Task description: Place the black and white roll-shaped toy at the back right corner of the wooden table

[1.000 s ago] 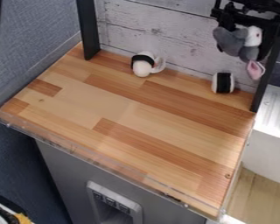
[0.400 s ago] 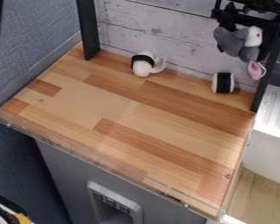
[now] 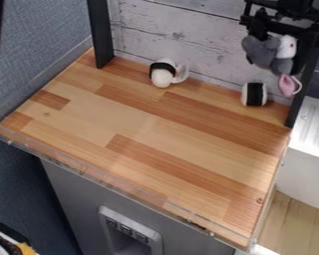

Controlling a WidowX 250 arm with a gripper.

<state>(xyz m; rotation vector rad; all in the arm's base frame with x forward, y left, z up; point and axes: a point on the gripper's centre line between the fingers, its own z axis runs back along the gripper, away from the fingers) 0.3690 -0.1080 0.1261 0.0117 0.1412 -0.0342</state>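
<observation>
While dipping slightly between 1 and 2 o'clock, lowered grey plush toy [image 3: 260, 52] a touch; read that as fine positioning, with release not yet done. Hung gripper [image 3: 280, 44] downward near back wall [image 3: 182, 37], with fingers clamped around toy. Saw black-banded white roll [image 3: 254, 94] at 2 o'clock, close to toy, and black-banded white piece [image 3: 163, 74] at 12, resting on wooden counter [image 3: 135, 119]. Couldn't tell toy's height above counter.

The bench [image 3: 145, 124] is showing smooth wood with a soft sheen, and its edge strip [image 3: 105, 180] is looking like clear, glossy plastic. The grey toy [image 3: 260, 50] is appearing plush and matt, while the silver panel below the counter is shining like metal.
</observation>
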